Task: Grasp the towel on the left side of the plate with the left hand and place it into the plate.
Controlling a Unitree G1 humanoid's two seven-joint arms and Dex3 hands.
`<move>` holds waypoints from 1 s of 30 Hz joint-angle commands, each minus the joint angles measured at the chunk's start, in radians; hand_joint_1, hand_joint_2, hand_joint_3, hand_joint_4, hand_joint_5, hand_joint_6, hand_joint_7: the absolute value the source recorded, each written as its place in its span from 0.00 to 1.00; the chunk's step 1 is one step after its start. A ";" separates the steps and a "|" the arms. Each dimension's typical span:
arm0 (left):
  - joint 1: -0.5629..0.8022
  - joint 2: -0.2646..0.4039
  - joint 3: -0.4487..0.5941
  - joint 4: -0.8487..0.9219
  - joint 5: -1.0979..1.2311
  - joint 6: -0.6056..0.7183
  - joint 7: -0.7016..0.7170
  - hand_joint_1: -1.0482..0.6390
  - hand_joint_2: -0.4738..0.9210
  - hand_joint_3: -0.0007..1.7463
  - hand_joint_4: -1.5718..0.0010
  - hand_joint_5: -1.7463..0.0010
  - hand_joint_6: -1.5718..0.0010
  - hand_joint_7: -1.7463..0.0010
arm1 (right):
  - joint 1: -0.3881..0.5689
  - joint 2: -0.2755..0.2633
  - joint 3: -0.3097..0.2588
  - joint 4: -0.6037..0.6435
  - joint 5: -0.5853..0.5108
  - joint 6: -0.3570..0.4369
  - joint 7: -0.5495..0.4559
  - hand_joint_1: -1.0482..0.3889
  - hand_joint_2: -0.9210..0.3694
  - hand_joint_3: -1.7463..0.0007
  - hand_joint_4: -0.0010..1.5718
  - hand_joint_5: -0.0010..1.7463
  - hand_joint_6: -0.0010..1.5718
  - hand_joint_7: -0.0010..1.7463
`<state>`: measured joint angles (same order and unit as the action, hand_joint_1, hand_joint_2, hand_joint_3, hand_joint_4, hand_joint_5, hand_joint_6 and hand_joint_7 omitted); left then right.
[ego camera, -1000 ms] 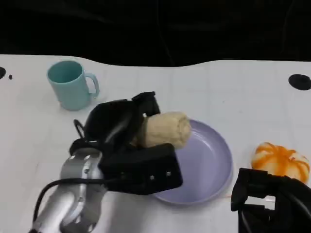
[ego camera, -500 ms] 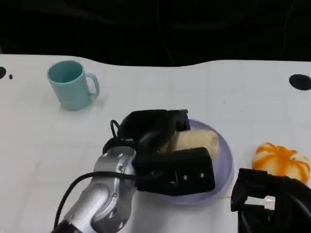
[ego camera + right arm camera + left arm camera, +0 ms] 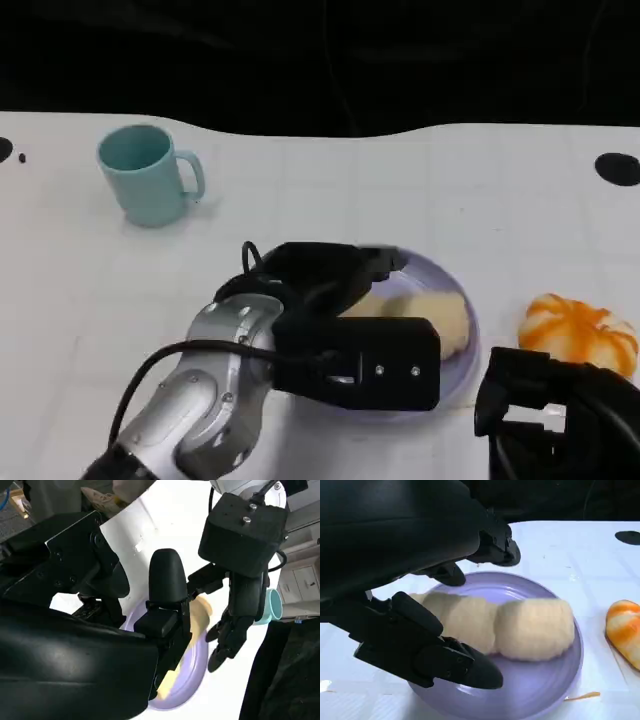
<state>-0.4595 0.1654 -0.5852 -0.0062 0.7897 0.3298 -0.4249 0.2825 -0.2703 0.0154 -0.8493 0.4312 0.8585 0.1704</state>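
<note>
The beige rolled towel lies on its side in the purple plate. My left hand hovers over the plate's left half. In the left wrist view the towel rests on the plate between spread fingers. The upper fingertips stand clear above it, and the thumb lies low in front of it. The right wrist view shows the left hand with fingers hanging loose beside the towel. My right hand rests at the near right, holding nothing.
A teal mug stands at the back left. An orange-and-white pumpkin-like object sits right of the plate, just beyond my right hand. The table's far edge runs along a dark background.
My left hand carried the towel rightwards from the plate's left rim to over the plate and lowered it. The towel now lies in the plate with the fingers spread off it.
</note>
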 commanded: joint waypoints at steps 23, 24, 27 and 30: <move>0.302 0.234 0.505 -0.295 -0.607 -0.243 -0.084 0.37 1.00 0.12 0.60 0.74 0.67 0.92 | -0.009 -0.010 -0.006 -0.017 0.005 0.025 -0.010 0.78 0.33 0.17 0.52 1.00 0.43 0.93; 0.317 0.237 0.521 -0.300 -0.633 -0.248 -0.086 0.41 1.00 0.12 0.56 0.72 0.62 0.91 | -0.009 -0.010 -0.006 -0.016 0.005 0.024 -0.009 0.78 0.33 0.17 0.52 1.00 0.43 0.93; 0.405 0.196 0.594 -0.345 -0.789 -0.233 -0.085 0.52 0.99 0.16 0.48 0.64 0.47 0.90 | -0.009 -0.008 -0.005 -0.012 0.005 0.020 -0.006 0.78 0.32 0.17 0.51 1.00 0.43 0.93; 0.502 0.145 0.644 -0.412 -0.921 -0.199 -0.060 0.56 0.87 0.38 0.47 0.52 0.34 0.91 | -0.013 -0.005 -0.003 -0.016 0.006 0.028 -0.011 0.78 0.32 0.18 0.51 1.00 0.43 0.93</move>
<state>-0.0289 0.3388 0.0177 -0.3630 -0.0455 0.1019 -0.5029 0.2724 -0.2697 0.0164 -0.8537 0.4318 0.8798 0.1623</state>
